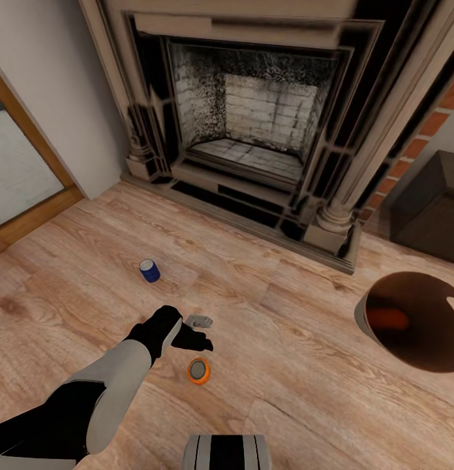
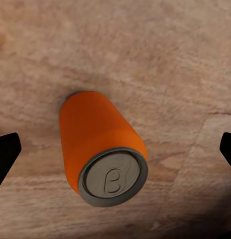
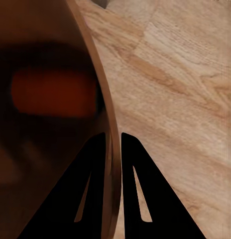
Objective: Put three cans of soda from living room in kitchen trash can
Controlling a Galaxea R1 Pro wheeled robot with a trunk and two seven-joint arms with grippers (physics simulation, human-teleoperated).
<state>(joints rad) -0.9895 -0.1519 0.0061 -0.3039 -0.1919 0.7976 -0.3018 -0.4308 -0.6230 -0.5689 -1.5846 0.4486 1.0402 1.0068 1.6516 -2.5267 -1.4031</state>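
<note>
An orange can of soda [image 1: 199, 370] stands upright on the wood floor, its grey top facing up. My left gripper [image 1: 199, 331] hovers open just above and beyond it. In the left wrist view the same can [image 2: 103, 149] lies between the wide-spread fingertips [image 2: 6, 154], untouched. A dark blue can [image 1: 149, 270] stands farther off to the left. The trash can [image 1: 409, 320] is at the right, with an orange can [image 1: 387, 318] inside it. My right gripper [image 3: 113, 135] is shut on the bin's rim [image 3: 103, 99], one finger inside, one outside.
This is the living room: the brick-backed fireplace [image 1: 253, 124] with its stone hearth spans the far side. A dark box [image 1: 429, 205] sits at the right. A wood-framed glass door [image 1: 18, 163] is at the left. My base [image 1: 227, 452] shows at the bottom.
</note>
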